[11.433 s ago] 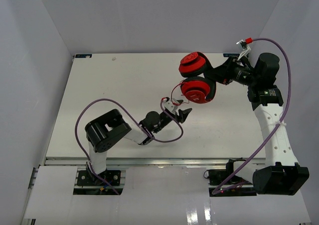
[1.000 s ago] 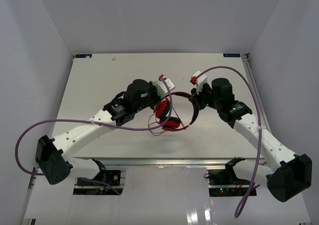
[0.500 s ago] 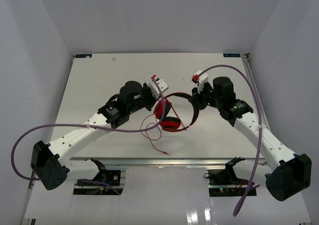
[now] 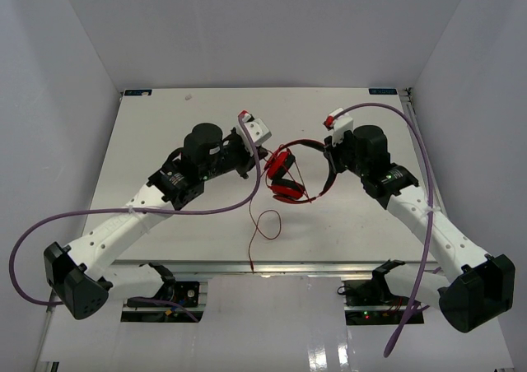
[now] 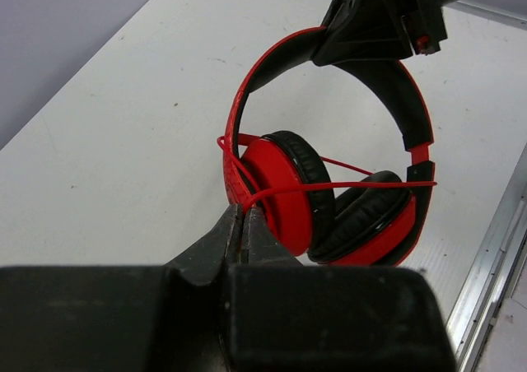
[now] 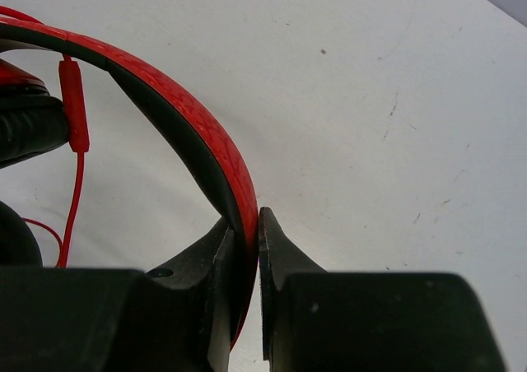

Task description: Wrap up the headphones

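Note:
The red headphones [image 4: 286, 181] are held up over the middle of the table, earcups folded together. My right gripper [image 4: 333, 165] is shut on the black-and-red headband [image 6: 177, 113], which runs between its jaws [image 6: 249, 224]. In the left wrist view the thin red cord [image 5: 346, 185] crosses both earcups [image 5: 284, 192] and runs into my left gripper [image 5: 244, 213], whose jaws are shut on it. In the top view the left gripper [image 4: 260, 163] sits just left of the earcups. The rest of the cord [image 4: 262, 224] hangs in a loose loop toward the table's front edge.
Thick purple cables [image 4: 206, 210] trail from both arms, the left one looping across the arm to the left of the headphones. A metal rail [image 4: 263, 267] runs along the table's front edge. White walls enclose the left, back and right sides.
My left gripper has drawn back to the left and shut on the cord. The headphones have shifted slightly back and to the right, and the loose cord end has swung toward the front edge.

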### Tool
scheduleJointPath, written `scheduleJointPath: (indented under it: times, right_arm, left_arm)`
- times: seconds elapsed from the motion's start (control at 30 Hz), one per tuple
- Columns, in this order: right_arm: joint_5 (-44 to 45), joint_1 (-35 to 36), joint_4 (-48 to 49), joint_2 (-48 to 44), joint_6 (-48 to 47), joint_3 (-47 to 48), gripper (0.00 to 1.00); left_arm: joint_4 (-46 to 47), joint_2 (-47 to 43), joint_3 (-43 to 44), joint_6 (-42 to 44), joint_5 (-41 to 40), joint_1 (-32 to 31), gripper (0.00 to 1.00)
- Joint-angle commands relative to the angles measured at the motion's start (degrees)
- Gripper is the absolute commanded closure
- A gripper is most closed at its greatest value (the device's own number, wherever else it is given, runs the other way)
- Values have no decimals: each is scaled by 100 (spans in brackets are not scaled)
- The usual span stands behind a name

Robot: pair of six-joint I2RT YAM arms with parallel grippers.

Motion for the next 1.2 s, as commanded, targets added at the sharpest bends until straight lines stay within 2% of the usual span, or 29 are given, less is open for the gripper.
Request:
scheduleJointPath:
  times: [0.0, 0.07, 0.17, 0.23, 0.37, 0.43, 0.53, 0.7, 0.87, 1.0, 1.17]
  right_arm:
    - [14, -19, 424, -92, -314, 168, 92]
    - [-345, -17, 438, -208, -534, 113, 92]
    - [-22, -25, 515, -205, -615, 99, 92]
    - [259, -25, 603, -149, -526, 109, 92]
    - [-25, -23, 594, 130, -30, 261, 92]
    - [-56, -25, 567, 341, 130, 411, 92]
    - [344, -25, 565, 601, 271, 571, 92]
    - [672, -86, 666, 691, 187, 588, 92]
    - [749, -96, 976, 593, 155, 467, 92]
    - [393, -87, 947, 529, 83, 463, 92]
    - [-769, -96, 599, 364, -512, 342, 92]
  left_arm:
    - [-485, -135, 400, -36, 141, 69, 99]
    - [-731, -80, 477, 120, -84, 69, 100]
    - [-912, -135, 557, 230, -89, 69, 100]
    - [-934, -192, 597, 170, 166, 69, 100]
    - [-970, -50, 745, -101, 1061, 69, 100]
    - [-1007, 16, 820, -182, 1296, 77, 100]
    - [-1196, 66, 927, -310, 1468, 69, 100]
    - [-2201, 43, 1225, -185, 560, 28, 100]
    - [-2597, -12, 1241, -246, 104, -46, 100]
    - [-2692, 81, 1184, -192, -388, -71, 100]
    - [-2506, 336, 1289, 77, -1047, -79, 100]
